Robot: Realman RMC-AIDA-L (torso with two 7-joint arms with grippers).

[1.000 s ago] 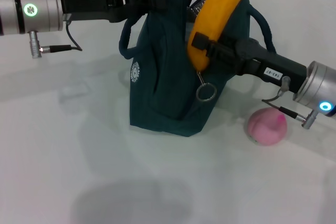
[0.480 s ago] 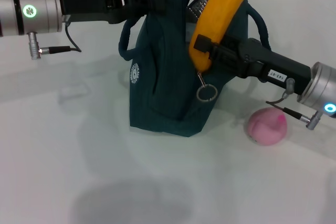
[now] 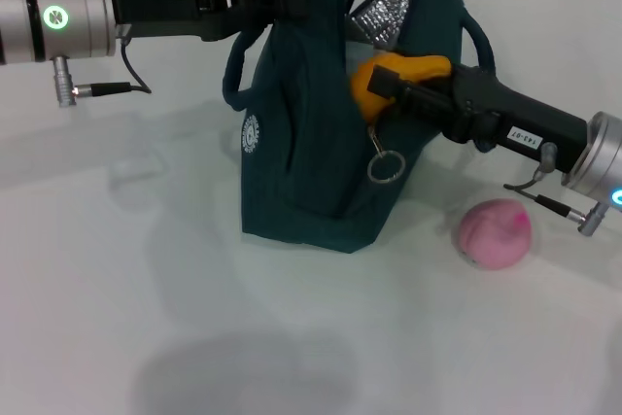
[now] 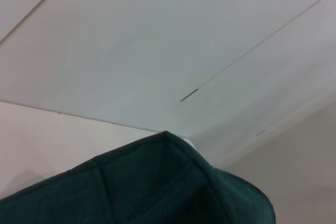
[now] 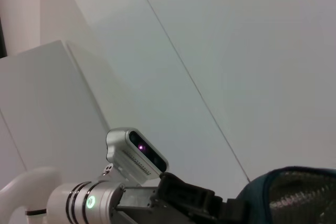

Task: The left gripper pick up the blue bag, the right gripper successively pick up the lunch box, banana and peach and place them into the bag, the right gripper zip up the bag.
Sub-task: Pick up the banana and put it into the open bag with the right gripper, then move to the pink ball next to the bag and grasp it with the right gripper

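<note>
At bag mouth: banana [image 3: 400, 76] mostly down inside blue bag [image 3: 321, 162], only orange end showing beside foil lining [image 3: 391, 5]. Right gripper [image 3: 387, 85] fingers letting go of banana at opening. Left gripper [image 3: 277, 4] pinching bag's top edge, holding it upright on table [image 3: 146, 318]. Zipper ring [image 3: 386, 165] hangs on bag's front. Peach [image 3: 496, 232] on table, right of bag, apart from it. Lunch box not visible.

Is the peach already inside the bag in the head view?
No, the peach lies on the table beside the bag, under the right arm, and is not in the bag.
</note>
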